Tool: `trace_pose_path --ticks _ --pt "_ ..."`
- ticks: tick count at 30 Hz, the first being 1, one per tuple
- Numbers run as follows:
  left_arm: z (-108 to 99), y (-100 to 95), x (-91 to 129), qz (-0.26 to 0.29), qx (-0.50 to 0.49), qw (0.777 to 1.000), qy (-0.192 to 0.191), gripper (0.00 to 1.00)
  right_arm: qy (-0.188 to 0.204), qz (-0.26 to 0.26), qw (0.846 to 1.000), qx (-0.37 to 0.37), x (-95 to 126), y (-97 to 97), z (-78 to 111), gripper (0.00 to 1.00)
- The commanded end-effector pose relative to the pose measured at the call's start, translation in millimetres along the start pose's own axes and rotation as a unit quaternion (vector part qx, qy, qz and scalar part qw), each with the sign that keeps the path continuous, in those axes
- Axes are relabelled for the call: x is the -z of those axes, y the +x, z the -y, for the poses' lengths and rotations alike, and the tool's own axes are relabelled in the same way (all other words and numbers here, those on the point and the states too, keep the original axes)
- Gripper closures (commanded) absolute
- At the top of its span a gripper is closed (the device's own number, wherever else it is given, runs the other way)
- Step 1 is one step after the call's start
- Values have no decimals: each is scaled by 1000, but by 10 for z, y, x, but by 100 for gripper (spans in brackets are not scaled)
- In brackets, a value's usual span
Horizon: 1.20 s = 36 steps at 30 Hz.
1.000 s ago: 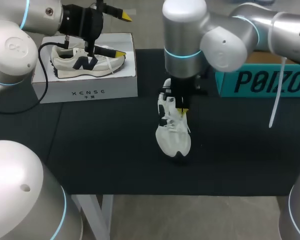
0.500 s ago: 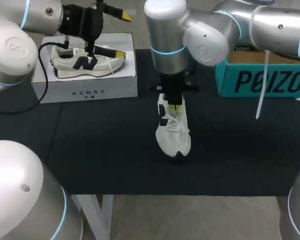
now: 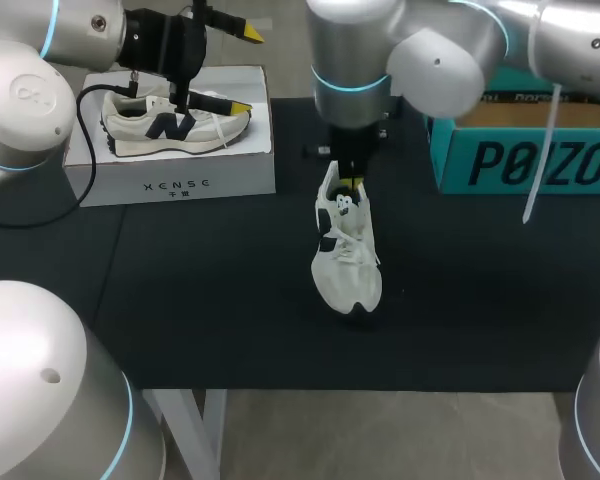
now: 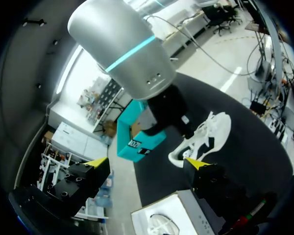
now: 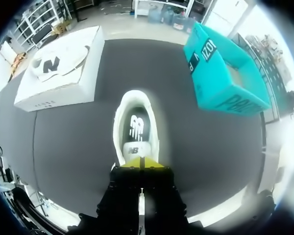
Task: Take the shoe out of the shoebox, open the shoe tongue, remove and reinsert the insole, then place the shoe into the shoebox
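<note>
A white shoe [image 3: 346, 262] with dark trim lies on the black mat, toe toward the front edge. My right gripper [image 3: 354, 186] stands over its opening, shut on the tongue [image 3: 344, 206], which it holds lifted. From the right wrist, the right gripper [image 5: 141, 162] has its yellow tips pressed together at the tongue's edge [image 5: 134, 149], with the dark insole [image 5: 136, 125] showing ahead. The teal shoebox [image 3: 525, 150] sits open at the back right. My left gripper [image 3: 243, 70] hangs open above a white box, holding nothing. The shoe [image 4: 206, 137] lies ahead of the open left gripper [image 4: 146, 164].
A white box [image 3: 180, 175] at the back left carries a second white shoe [image 3: 175, 125] with a dark N. A cable [image 3: 50, 150] from my left arm loops over the mat's left side. The mat's front strip holds nothing besides the shoe.
My right gripper has moved up and back from the laces toward the heel, drawing the tongue up with it. The left arm has kept still.
</note>
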<state>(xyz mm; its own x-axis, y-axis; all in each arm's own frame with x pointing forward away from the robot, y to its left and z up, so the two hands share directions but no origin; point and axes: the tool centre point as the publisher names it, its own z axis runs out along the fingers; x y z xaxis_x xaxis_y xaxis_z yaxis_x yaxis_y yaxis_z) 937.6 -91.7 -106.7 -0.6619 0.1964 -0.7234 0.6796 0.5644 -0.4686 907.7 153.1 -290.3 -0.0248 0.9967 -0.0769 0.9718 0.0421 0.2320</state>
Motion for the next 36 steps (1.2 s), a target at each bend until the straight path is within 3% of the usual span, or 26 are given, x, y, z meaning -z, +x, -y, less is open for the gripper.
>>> trace_pose_path --ticks 1,4,7,9,11,23,25,27,30,36 --pt "1 -5 -5 -1 0 1000 -1 0 -3 -15 999 36 30 -47 -105 100" --pt "1 -5 -5 -1 0 1000 -1 0 -17 -34 995 88 108 -53 -173 100" --pt "1 -5 -5 -1 0 1000 -1 0 -36 -83 975 202 189 -31 -201 100" --pt "1 -5 -5 -1 0 1000 -1 0 -51 -102 945 308 245 2 -160 100" --pt "1 -5 -5 -1 0 1000 -1 0 -38 -79 902 422 297 14 -82 100" --pt "1 -5 -5 -1 0 1000 -1 0 -38 -79 902 422 297 14 -82 100" --pt "1 -5 -5 -1 0 1000 -1 0 -60 -103 891 438 178 57 -104 100" --pt "1 -5 -5 -1 0 1000 -1 0 -61 -135 878 456 44 26 -162 100" --pt "1 -5 -5 -1 0 1000 -1 0 -50 -143 862 484 -75 -88 -299 100" --pt "1 -5 -5 -1 0 1000 -1 0 -34 -109 857 503 -194 -236 -548 100"
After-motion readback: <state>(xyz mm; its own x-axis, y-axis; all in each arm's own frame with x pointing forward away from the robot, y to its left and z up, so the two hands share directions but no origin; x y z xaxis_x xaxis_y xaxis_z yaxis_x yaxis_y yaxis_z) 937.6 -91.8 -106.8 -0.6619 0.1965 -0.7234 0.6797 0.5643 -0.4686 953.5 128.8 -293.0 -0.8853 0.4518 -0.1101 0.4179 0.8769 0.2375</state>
